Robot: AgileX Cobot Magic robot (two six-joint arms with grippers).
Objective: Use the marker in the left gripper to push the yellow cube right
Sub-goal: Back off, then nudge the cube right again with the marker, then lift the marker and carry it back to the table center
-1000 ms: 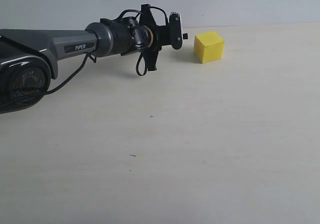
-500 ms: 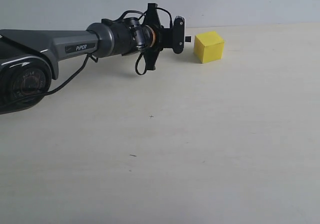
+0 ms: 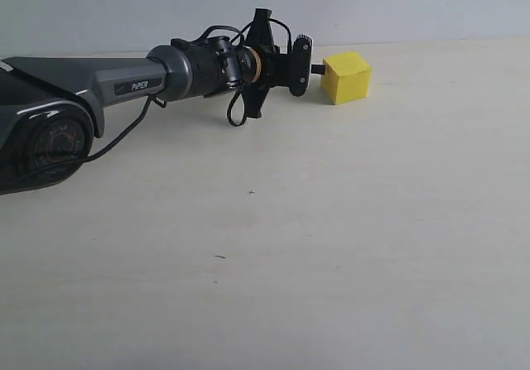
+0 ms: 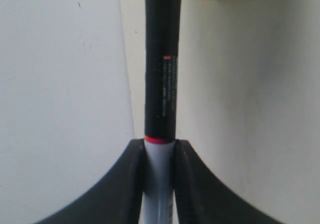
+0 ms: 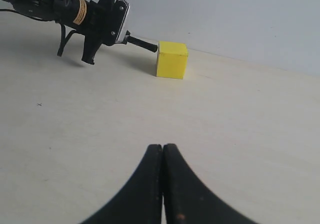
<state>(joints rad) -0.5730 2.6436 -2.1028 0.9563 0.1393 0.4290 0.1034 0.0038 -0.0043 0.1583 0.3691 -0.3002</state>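
Table: pale top. To the right of the yellow cube it is open as far as the exterior view shows, so there looks to be ample room for the push. No drop-off edge shows on that side.
Wall: it meets the table close behind the cube. A push that veers backward would probably run the cube into it.
Left arm: stretched low over the table on the cube's left, pointing at the cube.
Left gripper: just left of the cube. Its fingers are clamped narrowly on the marker's white barrel.
Right gripper: well in front of the cube, jaws pressed together, holding nothing.
Yellow cube: on the table near the wall, sitting flat, one corner turned slightly toward the exterior camera.
Marker: the black capped end sticks out of the left gripper, and its tip appears to touch the cube's left face. The step seems to be first contact. The next move calls for a straight, level drive rightward through the face's middle, because an off-centre push would likely spin the cube.
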